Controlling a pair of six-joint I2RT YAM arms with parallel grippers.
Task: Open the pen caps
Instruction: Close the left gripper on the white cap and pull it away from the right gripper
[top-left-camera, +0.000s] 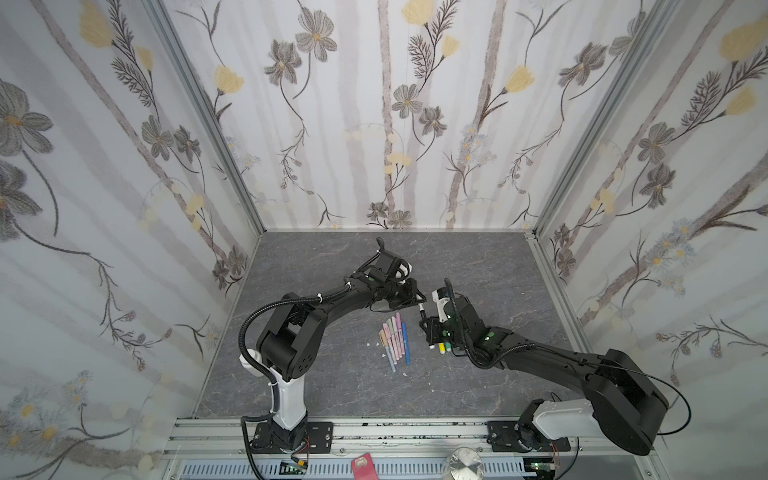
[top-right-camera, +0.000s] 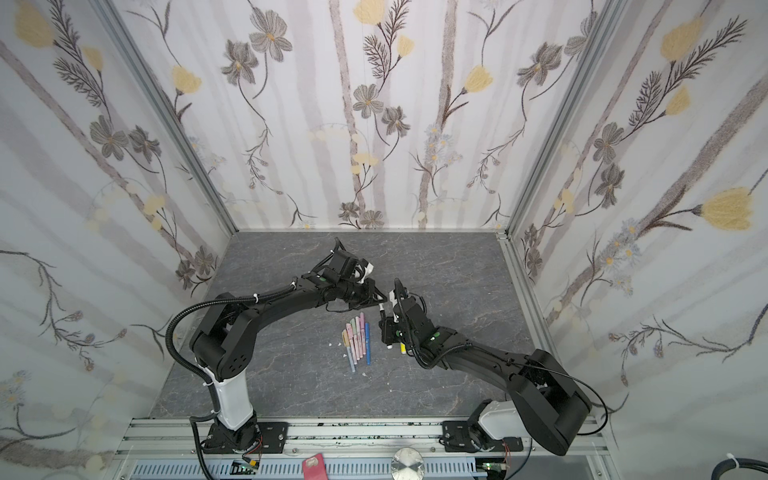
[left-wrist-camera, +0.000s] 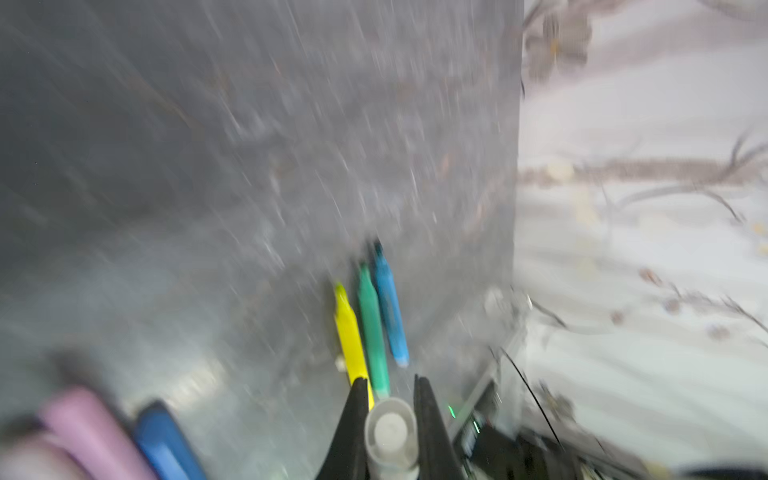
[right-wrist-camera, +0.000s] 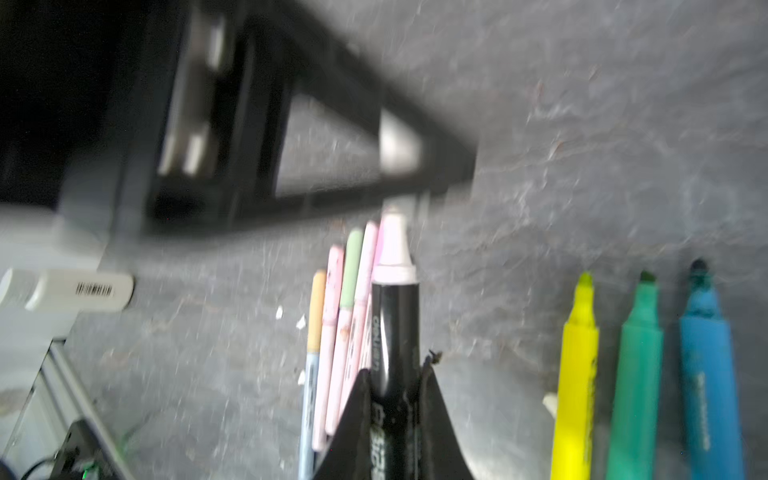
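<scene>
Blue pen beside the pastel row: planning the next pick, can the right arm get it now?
Probably not yet: the right gripper is shut on the black pen, though nothing covers the blue pen.

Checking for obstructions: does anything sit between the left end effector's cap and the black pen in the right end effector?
Nothing visible. The grey cap in the left end effector is off the black pen, which the right end effector holds; no other object shows between them.

Row of pastel pens side by side on grey marbled table
</scene>
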